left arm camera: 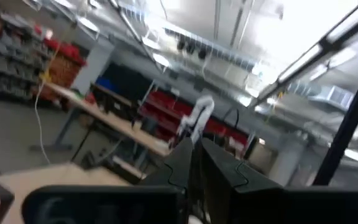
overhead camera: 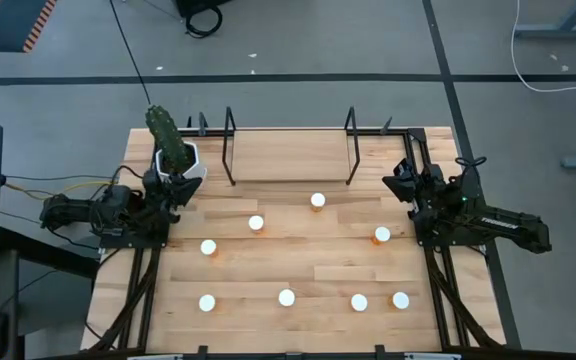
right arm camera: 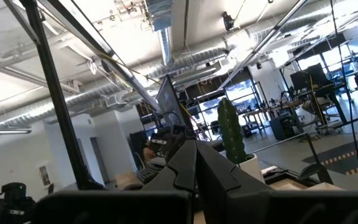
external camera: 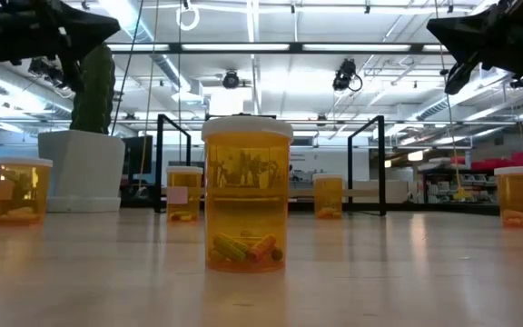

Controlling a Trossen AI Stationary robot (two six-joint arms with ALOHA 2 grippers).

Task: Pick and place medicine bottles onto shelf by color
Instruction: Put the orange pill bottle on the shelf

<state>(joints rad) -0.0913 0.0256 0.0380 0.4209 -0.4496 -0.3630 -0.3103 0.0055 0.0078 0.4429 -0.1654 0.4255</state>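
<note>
Several small amber medicine bottles with white caps stand upright on the wooden table, among them one (overhead camera: 317, 200) nearest the shelf, one (overhead camera: 256, 223) left of it, and one (overhead camera: 286, 297) in the near row, which looms large in the low view (external camera: 248, 195). The shelf (overhead camera: 288, 155), a light-wood board between black wire uprights, sits at the far edge with nothing on it. My left gripper (overhead camera: 175, 190) (left arm camera: 194, 149) is moving, shut at the table's left side beside the cactus pot. My right gripper (overhead camera: 400, 180) (right arm camera: 196, 149) rests shut at the right side. Both are raised off the table.
A white pot with a green cactus (overhead camera: 173, 150) stands at the far left corner, close to my left gripper. Black frame rails (overhead camera: 438, 290) run along both table sides. Open wood (overhead camera: 298, 255) lies between the bottle rows.
</note>
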